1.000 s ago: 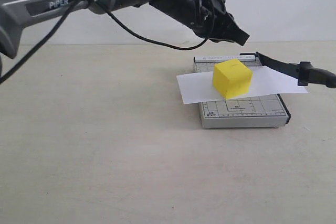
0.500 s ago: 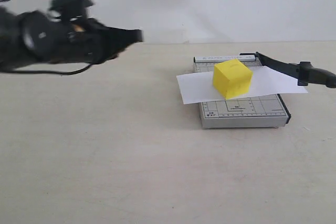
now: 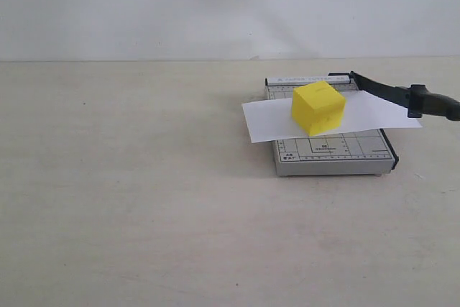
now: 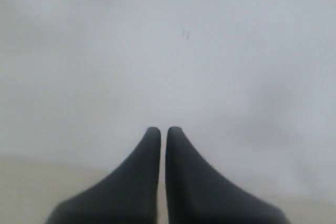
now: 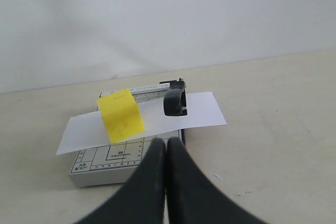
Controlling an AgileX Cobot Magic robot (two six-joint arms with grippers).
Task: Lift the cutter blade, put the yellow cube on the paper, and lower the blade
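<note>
The yellow cube [image 3: 318, 107] [image 5: 120, 114] rests on the white paper [image 3: 269, 120] [image 5: 202, 110], which lies across the grey gridded cutter base [image 3: 334, 154] [image 5: 105, 163]. The cutter blade [image 3: 402, 95] [image 5: 174, 102] stays lifted, slanting up from its hinge to the right over the paper's end. Neither arm shows in the exterior view. My right gripper [image 5: 167, 144] is shut and empty, hanging short of the base's near edge. My left gripper [image 4: 163, 130] is shut, empty, and faces a plain pale wall.
The beige tabletop [image 3: 144, 177] spreads to the left and front of the cutter. A white wall [image 3: 215, 5] stands behind the table.
The left arm swung away from above the cutter to the left and has gone out of the exterior view. Cube, paper and blade have not moved.
</note>
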